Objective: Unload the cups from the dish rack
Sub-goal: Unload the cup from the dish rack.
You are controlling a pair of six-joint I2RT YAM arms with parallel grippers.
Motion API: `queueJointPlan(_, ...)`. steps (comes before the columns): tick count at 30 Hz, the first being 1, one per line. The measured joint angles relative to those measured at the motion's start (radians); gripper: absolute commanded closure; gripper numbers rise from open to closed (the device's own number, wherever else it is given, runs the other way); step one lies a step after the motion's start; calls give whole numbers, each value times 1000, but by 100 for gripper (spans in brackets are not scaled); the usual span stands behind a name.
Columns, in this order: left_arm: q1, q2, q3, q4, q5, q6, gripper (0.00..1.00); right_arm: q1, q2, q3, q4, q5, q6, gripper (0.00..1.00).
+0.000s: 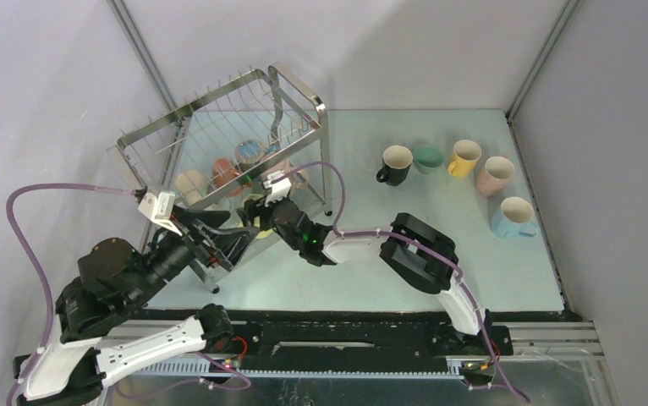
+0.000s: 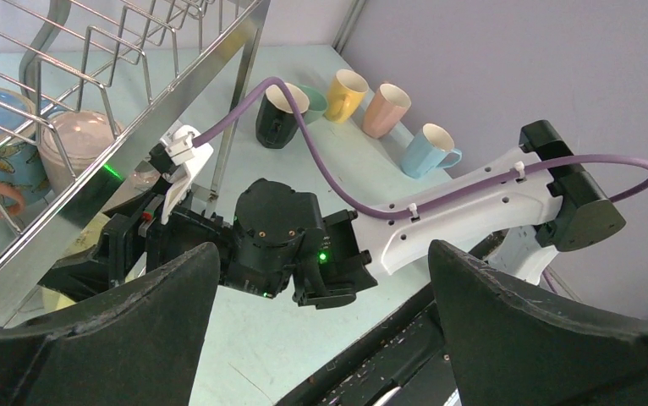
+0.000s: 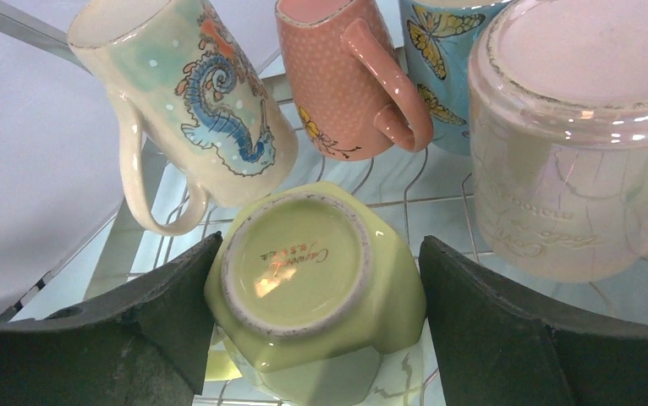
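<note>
The steel dish rack stands at the back left. On its lower tier a lime cup lies bottom toward me. My right gripper straddles it, and both fingers touch its sides. Behind it stand a seahorse mug, an orange-pink mug, a butterfly mug and a pearly mug. My left gripper is open and empty by the rack's near corner, facing the right wrist. Black, green, yellow, pink and light blue cups stand on the table.
The rack's steel leg stands just right of my right arm's wrist. A purple cable loops over the right arm. Grey walls close the table in at the left, back and right. The black rail runs along the near edge.
</note>
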Motion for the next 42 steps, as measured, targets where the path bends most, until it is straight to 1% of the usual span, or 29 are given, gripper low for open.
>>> queueJointPlan(13, 0, -23, -42, 2, -11, -10, 0, -4, -66, -58, 0, -12, 53, 71)
queueJointPlan(23, 0, -35, -76, 2, -32, -18, 0, -22, -134, -123, 3, -51, 162, 73)
queueJointPlan(30, 0, -40, -87, 2, -35, -21, 0, -37, -173, -159, 34, -80, 245, 73)
queueJointPlan(42, 0, -45, -163, 3, -62, -42, 1, -57, -263, -267, 45, -88, 355, 73)
